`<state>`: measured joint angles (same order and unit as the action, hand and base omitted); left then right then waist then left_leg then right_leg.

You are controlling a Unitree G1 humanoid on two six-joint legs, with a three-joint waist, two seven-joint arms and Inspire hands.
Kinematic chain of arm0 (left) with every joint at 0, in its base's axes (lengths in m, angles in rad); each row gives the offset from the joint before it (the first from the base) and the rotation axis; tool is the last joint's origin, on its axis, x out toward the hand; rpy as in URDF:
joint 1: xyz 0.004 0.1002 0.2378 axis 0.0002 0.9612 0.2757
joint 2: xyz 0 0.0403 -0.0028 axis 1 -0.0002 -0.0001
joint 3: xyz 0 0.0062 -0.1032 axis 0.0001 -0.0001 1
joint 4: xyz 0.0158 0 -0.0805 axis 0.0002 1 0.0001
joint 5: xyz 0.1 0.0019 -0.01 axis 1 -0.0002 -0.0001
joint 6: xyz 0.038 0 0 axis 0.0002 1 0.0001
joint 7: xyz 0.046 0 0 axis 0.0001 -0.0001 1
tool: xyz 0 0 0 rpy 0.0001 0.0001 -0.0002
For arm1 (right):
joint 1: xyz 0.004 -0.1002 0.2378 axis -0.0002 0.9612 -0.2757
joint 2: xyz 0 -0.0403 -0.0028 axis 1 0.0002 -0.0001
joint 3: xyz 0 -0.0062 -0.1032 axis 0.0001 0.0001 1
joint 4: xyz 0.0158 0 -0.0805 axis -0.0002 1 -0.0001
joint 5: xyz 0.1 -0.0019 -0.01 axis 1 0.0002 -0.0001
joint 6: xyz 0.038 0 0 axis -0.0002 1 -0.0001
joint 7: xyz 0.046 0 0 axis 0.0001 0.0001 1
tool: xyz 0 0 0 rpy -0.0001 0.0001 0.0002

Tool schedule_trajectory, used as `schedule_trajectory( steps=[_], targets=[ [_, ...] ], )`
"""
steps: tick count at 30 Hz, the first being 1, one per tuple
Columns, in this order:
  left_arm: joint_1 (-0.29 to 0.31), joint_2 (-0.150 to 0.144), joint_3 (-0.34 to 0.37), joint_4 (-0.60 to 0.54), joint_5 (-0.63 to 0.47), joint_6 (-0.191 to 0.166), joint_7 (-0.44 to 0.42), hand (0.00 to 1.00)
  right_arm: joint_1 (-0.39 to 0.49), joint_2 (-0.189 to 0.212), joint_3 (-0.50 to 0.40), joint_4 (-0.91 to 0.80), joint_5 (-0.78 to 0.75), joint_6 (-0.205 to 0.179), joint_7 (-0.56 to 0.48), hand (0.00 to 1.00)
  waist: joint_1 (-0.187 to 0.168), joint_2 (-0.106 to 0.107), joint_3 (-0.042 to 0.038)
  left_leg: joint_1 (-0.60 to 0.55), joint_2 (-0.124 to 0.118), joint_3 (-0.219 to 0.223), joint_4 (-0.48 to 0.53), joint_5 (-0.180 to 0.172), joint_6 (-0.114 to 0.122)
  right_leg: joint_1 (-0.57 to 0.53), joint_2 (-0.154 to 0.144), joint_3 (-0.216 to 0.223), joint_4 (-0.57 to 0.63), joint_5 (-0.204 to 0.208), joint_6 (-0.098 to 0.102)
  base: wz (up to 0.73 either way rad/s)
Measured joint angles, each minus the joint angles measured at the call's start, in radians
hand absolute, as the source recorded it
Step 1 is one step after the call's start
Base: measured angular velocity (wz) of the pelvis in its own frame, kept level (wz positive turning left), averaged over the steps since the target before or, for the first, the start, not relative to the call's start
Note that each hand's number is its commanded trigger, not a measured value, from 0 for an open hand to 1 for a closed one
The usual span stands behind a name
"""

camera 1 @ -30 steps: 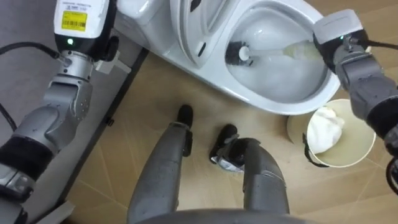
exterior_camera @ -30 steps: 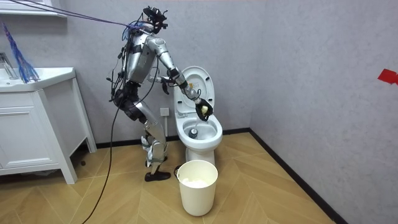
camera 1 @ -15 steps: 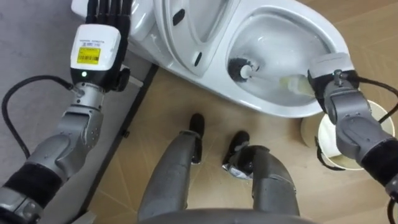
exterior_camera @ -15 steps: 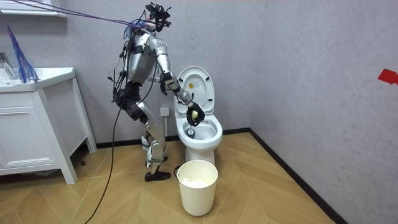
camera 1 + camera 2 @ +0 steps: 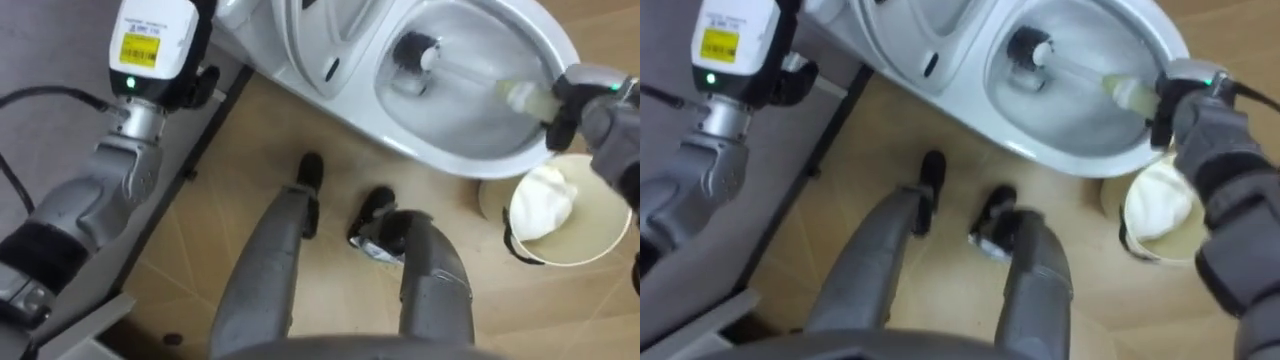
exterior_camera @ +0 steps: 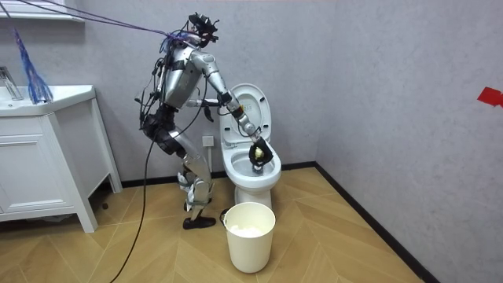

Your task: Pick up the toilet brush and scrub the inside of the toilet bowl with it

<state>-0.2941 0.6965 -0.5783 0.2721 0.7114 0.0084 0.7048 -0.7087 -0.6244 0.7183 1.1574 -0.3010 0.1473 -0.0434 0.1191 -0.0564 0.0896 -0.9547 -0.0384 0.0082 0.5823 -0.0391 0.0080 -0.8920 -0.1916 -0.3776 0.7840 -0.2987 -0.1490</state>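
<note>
White: one toilet (image 5: 452, 165), one bin (image 5: 592, 240), one brush (image 5: 414, 52) in right hand (image 5: 578, 92).

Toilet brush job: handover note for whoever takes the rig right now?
Right robot hand: shut on the toilet brush handle.
Left robot hand: raised left of the toilet, state unreadable.
Brush head is inside the toilet bowl, at the back; the lid is up.
A bin stands on the floor by the bowl's front.
Done: brush gripped and in the bowl.
Left: probably scrub round the bowl, then lift the brush out.

Overhead eyes, distant room view: toilet (image 5: 445, 155)
</note>
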Motion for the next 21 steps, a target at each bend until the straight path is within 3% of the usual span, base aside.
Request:
schedule_trajectory(
  steps=[5,7,11,13,15,17,18,21],
  targets=[
    [0.002,-0.007,0.031,-0.007,0.033,0.032,0.001,0.00,0.000,0.002,-0.038,0.005,-0.008,-0.028,-0.057,1.00,-0.033,-0.014,-0.0022,-0.027,-0.012,0.018,0.018,0.008,0.014,-0.038,-0.021,0.014,0.034,-0.002,0.014,-0.02],
    [0.004,-0.013,0.044,-0.007,0.050,0.039,-0.023,0.00,0.000,0.002,-0.044,0.004,-0.027,-0.032,-0.067,1.00,-0.034,-0.014,-0.0023,-0.022,-0.012,0.017,0.021,0.002,0.014,-0.034,-0.026,0.012,0.035,0.001,0.009,-0.14],
    [-0.008,-0.025,0.045,0.000,0.106,0.059,-0.090,0.00,0.004,0.012,-0.044,0.004,-0.078,-0.038,-0.070,1.00,-0.028,-0.007,-0.0055,-0.009,-0.010,0.017,0.022,-0.002,0.020,-0.018,-0.016,0.023,0.032,0.018,0.029,-0.06],
    [-0.027,-0.056,0.036,0.028,0.109,0.058,-0.114,0.00,0.019,0.016,-0.042,-0.001,-0.131,-0.034,-0.079,1.00,-0.005,0.013,-0.0070,0.005,-0.008,0.016,0.032,-0.008,0.027,0.003,-0.008,0.021,0.022,0.023,0.033,-0.10],
    [-0.038,-0.101,0.015,0.053,0.107,0.055,-0.142,0.00,0.061,0.019,-0.036,-0.032,-0.220,-0.012,-0.086,1.00,0.022,0.062,-0.0145,0.024,-0.006,0.008,0.036,-0.014,0.030,0.034,0.001,0.016,0.003,0.025,0.036,-0.05],
    [-0.029,-0.103,-0.003,0.060,0.107,0.051,-0.153,0.00,0.090,0.043,-0.010,-0.045,-0.288,0.015,-0.083,1.00,0.037,0.096,-0.0243,0.033,-0.009,0.003,0.027,-0.015,0.033,0.044,0.003,0.016,-0.011,0.029,0.040,-0.10],
    [-0.025,-0.106,-0.006,0.062,0.108,0.047,-0.164,0.00,0.109,0.065,0.011,-0.049,-0.324,0.042,-0.072,1.00,0.057,0.107,-0.0287,0.038,-0.007,0.010,0.022,-0.014,0.031,0.044,0.008,0.025,-0.016,0.035,0.040,-0.22],
    [-0.010,-0.106,-0.002,0.065,0.114,0.048,-0.173,0.00,0.149,0.092,0.022,-0.099,-0.334,0.109,-0.048,1.00,0.066,0.133,-0.0398,0.043,-0.005,0.005,0.010,-0.012,0.027,0.049,0.012,0.013,-0.033,0.044,0.032,-0.16]
  ],
)
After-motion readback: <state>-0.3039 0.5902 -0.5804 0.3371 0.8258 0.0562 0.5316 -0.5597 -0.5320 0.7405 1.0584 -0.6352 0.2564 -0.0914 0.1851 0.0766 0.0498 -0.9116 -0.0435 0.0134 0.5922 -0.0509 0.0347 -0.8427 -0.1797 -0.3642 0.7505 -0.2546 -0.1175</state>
